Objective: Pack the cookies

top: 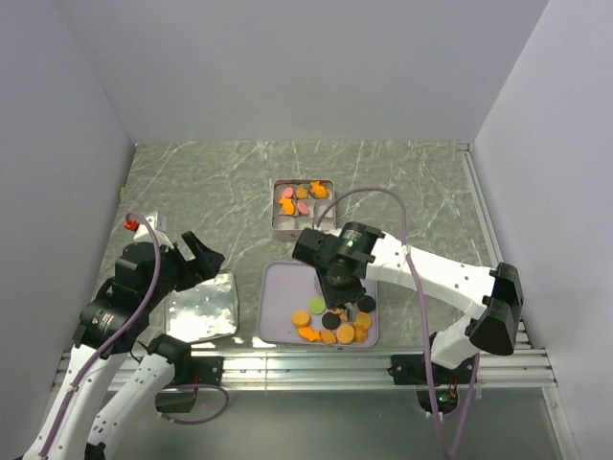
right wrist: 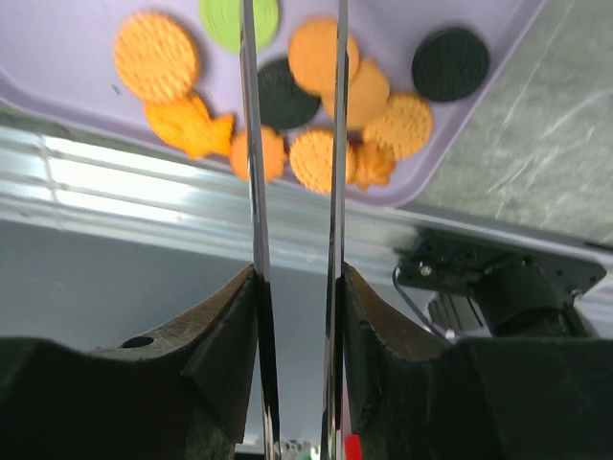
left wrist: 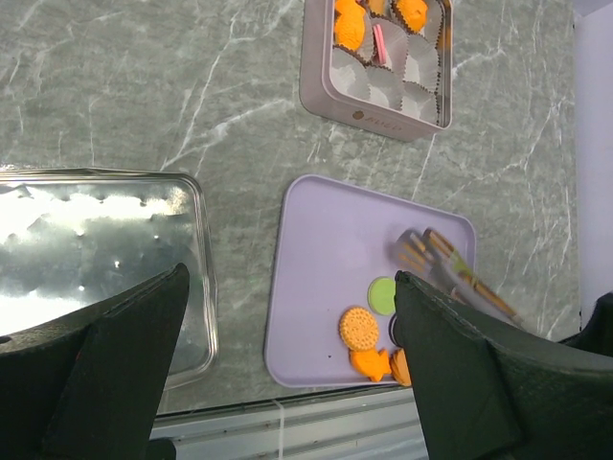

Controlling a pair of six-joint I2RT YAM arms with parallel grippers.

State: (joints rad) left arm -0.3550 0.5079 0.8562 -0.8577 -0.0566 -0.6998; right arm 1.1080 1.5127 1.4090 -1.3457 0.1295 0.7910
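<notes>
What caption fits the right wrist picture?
Right arm's fingers reach down over cookies on the purple tray.

No text, label, brand or number can be read anywhere. The square tin bears a small dark mark on its near wall, seen in the left wrist view, but it is too small and blurred to make out.

Two white-shelled robot arms with black joints and black wrist housings, each trailed by a lilac-grey cable looping from base to wrist. The left gripper shows broad matte-black wedge fingers; the right gripper carries two thin, mirror-bright metal blades on black mounts.
</notes>
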